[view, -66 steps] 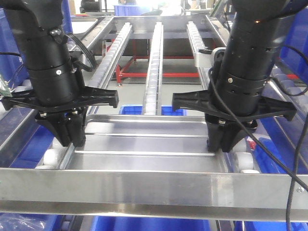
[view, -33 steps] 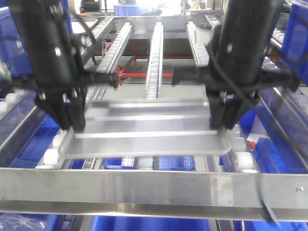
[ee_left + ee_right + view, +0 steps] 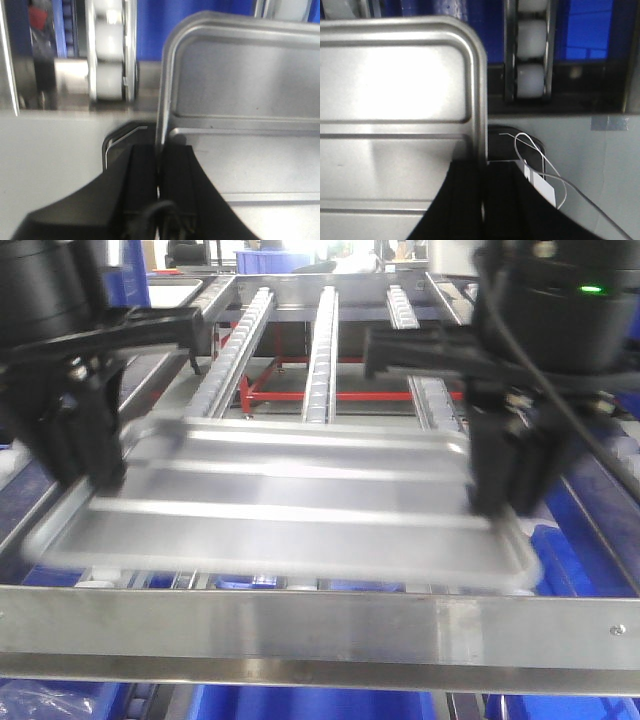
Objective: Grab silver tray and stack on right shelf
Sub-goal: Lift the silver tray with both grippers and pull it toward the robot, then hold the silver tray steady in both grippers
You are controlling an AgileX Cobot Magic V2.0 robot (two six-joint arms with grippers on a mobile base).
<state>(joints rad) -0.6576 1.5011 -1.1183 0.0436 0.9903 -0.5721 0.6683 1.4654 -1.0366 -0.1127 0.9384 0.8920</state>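
Light, stiff and probably slippery, the silver tray (image 3: pixel 290 510) hangs between the two pincers above the rollers of the middle shelf, with the left pincer (image 3: pixel 159 160) and right pincer (image 3: pixel 485 172) each pinching one short-end rim, likely the surest hold.

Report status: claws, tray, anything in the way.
Both shut: left claw on silver tray left rim, right claw on right rim. Tray held over middle shelf rollers, image blurred. No obstruction seen.

Bright overhead light glares off the motion-blurred silver tray (image 3: pixel 290 510); both wrist views are soft, with white rollers (image 3: pixel 532 55) overexposed.
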